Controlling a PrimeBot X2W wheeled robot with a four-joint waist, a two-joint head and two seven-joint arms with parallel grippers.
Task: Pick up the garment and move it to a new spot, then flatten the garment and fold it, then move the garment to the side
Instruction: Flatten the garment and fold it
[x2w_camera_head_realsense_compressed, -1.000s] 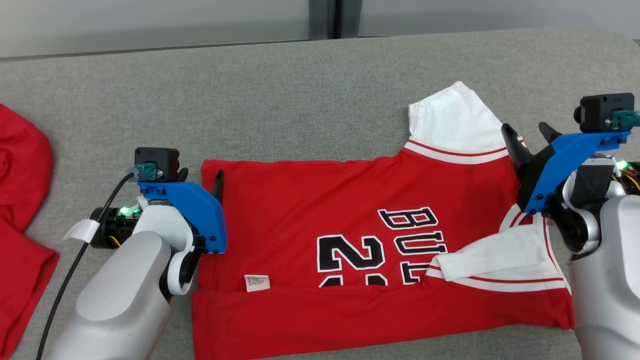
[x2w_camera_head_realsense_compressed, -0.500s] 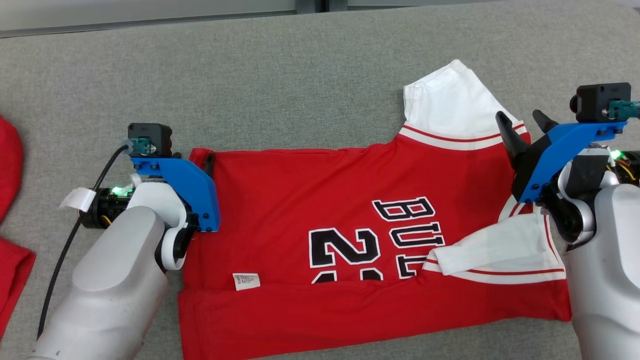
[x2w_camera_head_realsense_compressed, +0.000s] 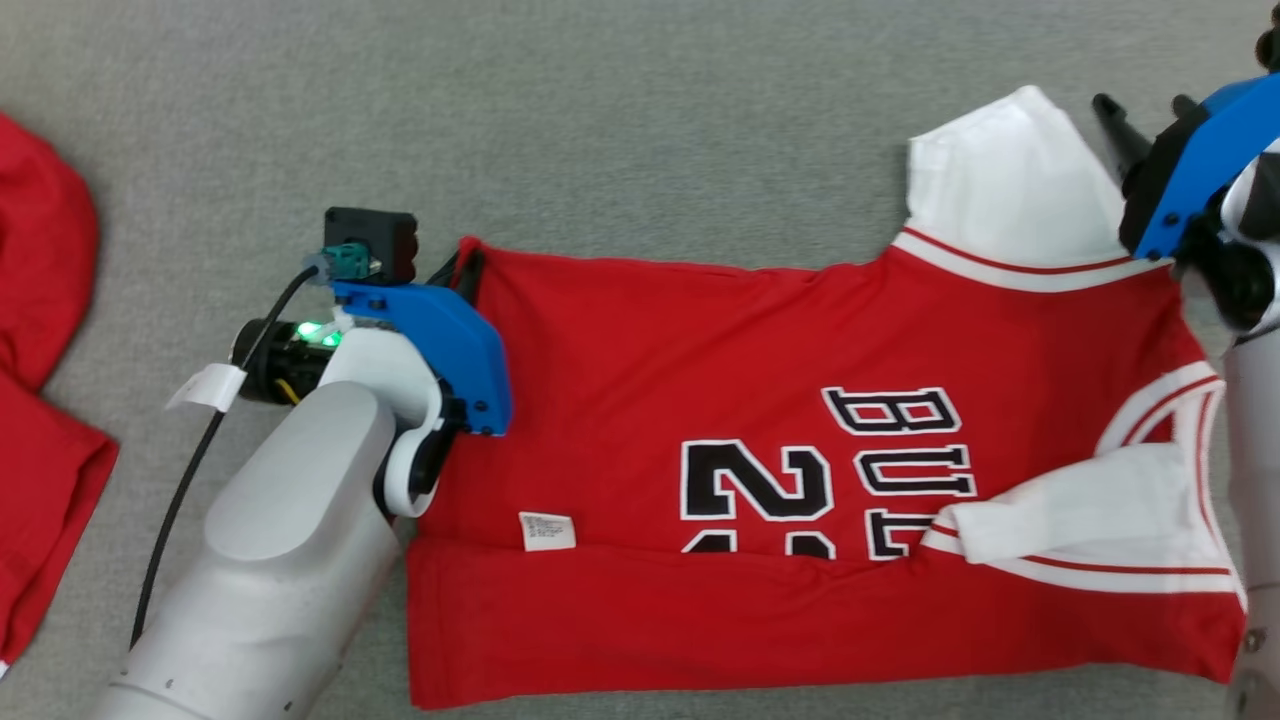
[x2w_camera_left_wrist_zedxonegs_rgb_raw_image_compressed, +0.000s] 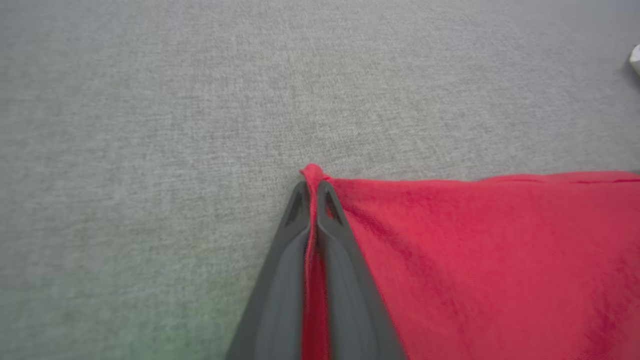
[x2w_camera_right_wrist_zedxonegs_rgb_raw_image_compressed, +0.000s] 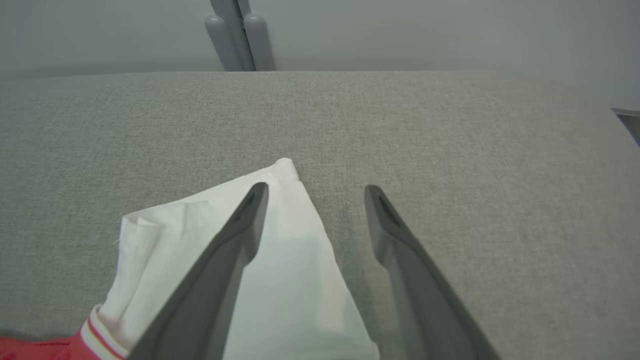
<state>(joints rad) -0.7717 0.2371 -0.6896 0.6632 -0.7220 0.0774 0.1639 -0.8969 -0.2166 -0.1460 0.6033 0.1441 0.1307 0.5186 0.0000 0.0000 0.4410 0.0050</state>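
1. Grey woven fabric covers the surface (x2w_camera_head_realsense_compressed: 640, 120) across the whole head view. The right wrist view shows a pale wall (x2w_camera_right_wrist_zedxonegs_rgb_raw_image_compressed: 400, 30) behind its far edge.
2. Garment (x2w_camera_head_realsense_compressed: 760, 360): a red jersey with white sleeves lies spread on the surface, its long axis running left to right. The hem end points to the robot's left and the sleeve end to its right. The near long edge is turned up over the body, with a white label (x2w_camera_head_realsense_compressed: 547, 531) showing at the fold line.
3. Left hand (x2w_camera_left_wrist_zedxonegs_rgb_raw_image_compressed: 314, 192): clenched on the far left corner of the garment. Red cloth is pinched between the two fingers, and the corner tip sticks out just past them.
4. Right hand (x2w_camera_right_wrist_zedxonegs_rgb_raw_image_compressed: 316, 191): released, with its fingers spread wide, at the far right sleeve (x2w_camera_head_realsense_compressed: 1010, 170). One finger lies over the white cloth and the other over bare surface, so the sleeve's outer edge falls between them. The fingers do not touch the cloth yet.
5. Near sleeve (x2w_camera_head_realsense_compressed: 1090, 510): folded inward across the chest print.
6. Judgement: the fold step is in hand. The coming move turns on the far long edge, whose left end is secured and whose right end is not. The right hand is nearer the loose end and probably needs to close on the sleeve first.
7. A separate red cloth (x2w_camera_head_realsense_compressed: 40, 300) lies at the far left of the surface, well apart from the garment.
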